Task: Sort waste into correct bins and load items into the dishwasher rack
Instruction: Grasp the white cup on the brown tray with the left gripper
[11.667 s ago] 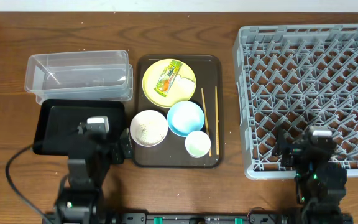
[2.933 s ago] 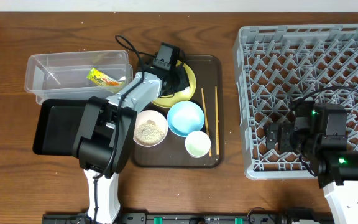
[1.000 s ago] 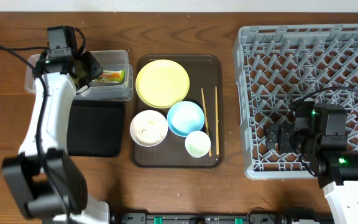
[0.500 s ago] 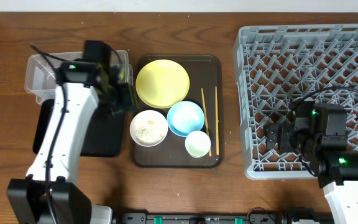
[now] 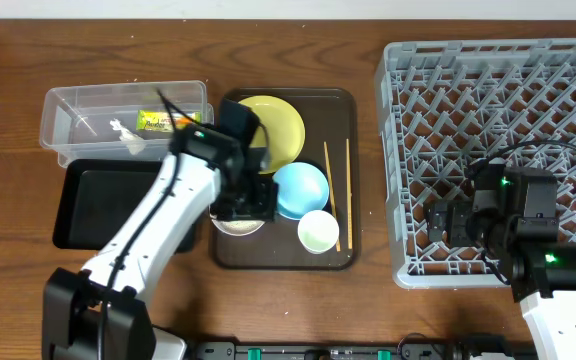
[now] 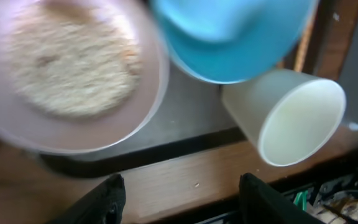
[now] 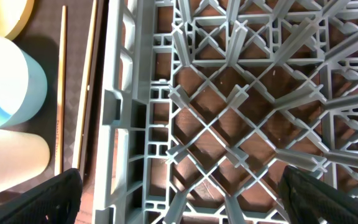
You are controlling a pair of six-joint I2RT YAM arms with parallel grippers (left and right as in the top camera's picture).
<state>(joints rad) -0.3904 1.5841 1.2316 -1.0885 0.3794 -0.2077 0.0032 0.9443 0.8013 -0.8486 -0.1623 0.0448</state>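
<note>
Left pincer (image 6: 184, 184) poised partly open over the white bowl (image 6: 73, 68) of rice crumbs (image 6: 67, 62)

At the far left the snack wrapper (image 5: 158, 122) lay in the clear tub (image 5: 68, 110), with the black tray (image 5: 88, 200) at the tub's 6 o'clock. The white bowl sat at about 8 o'clock on the brown serving tray (image 5: 343, 110). It looked rigid, smooth and light, and its loose crumbs would likely spill if it tipped, so a level pinch on the rim seemed the best hold. The left pincer's fingers were partly open, holding and touching nothing. The blue bowl (image 6: 229, 37) was just beside the white bowl at 3 o'clock and the white cup (image 6: 297, 115) at 4 o'clock, with the chopsticks (image 5: 326, 190) further right. Over the dishwasher rack (image 5: 498, 110), on the counter (image 5: 368, 30), the right pincer (image 7: 188, 193) was fully open and also empty.
</note>
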